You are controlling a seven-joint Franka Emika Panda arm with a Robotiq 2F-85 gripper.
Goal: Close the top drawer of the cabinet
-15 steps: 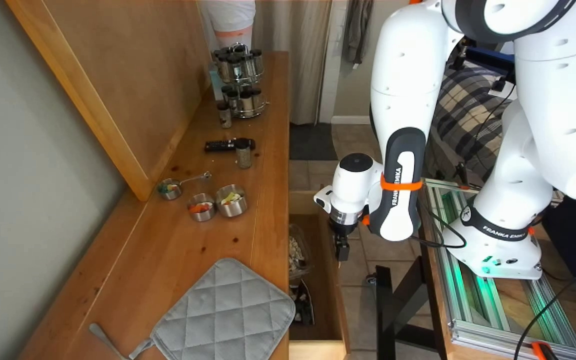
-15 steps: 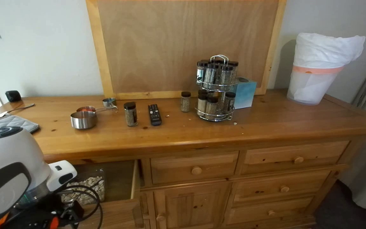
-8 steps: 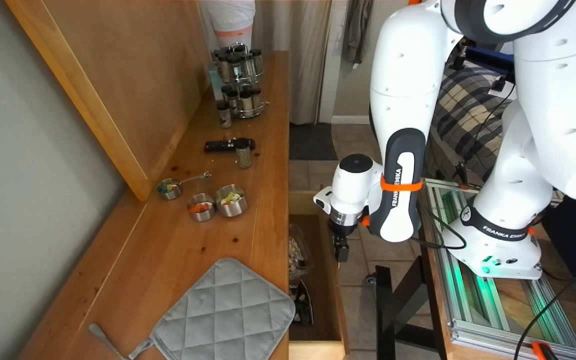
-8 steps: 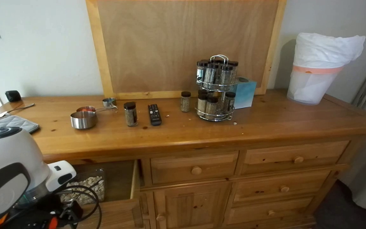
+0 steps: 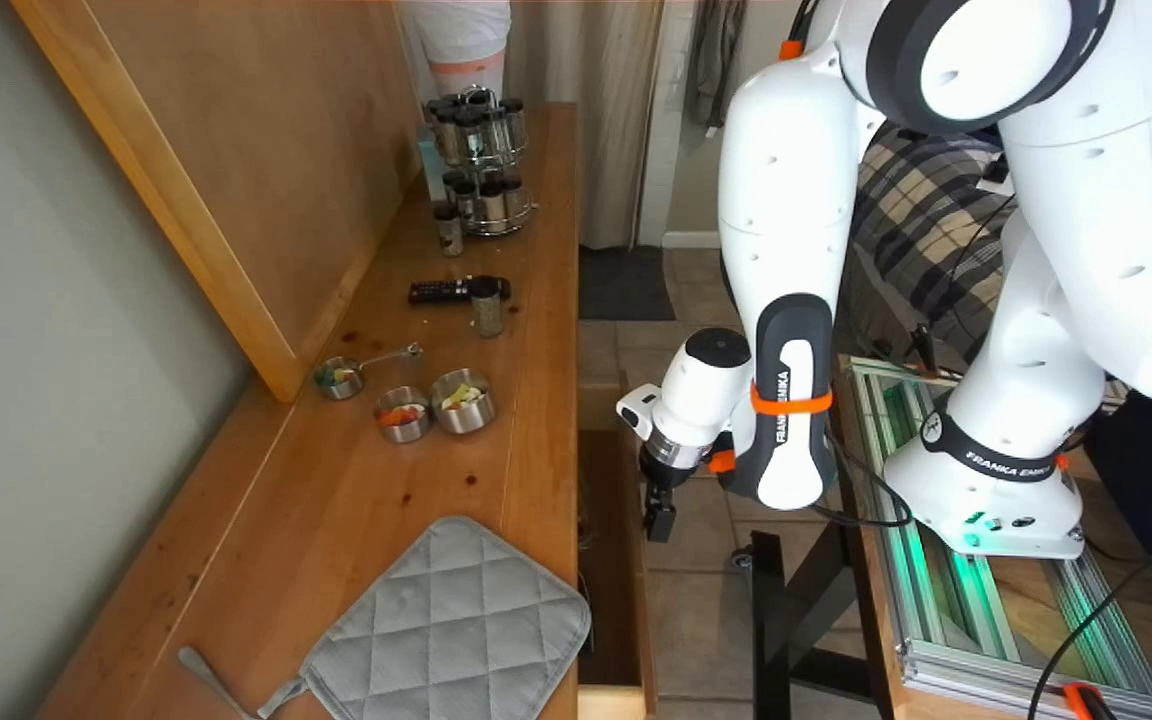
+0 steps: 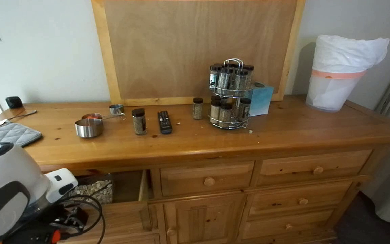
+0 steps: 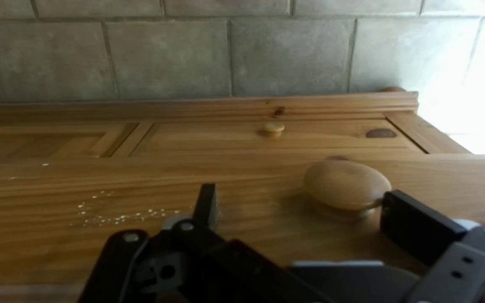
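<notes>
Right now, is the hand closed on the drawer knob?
No, in the wrist view the hand stands open, with a clear gap between the drawer knob and one finger.

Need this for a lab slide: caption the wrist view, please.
Open gripper at the drawer front, the round wooden knob seen off-centre between the jaws; floor tiles beyond.

In an exterior view, a soft sheen lies along the bench [image 6: 181, 144], and the bin [image 6: 333, 89] shadows the wall [image 6: 302, 64] behind the bench; in the wrist view, floor tiles [image 7: 465, 80] past the bench's corner burn out to white.
</notes>
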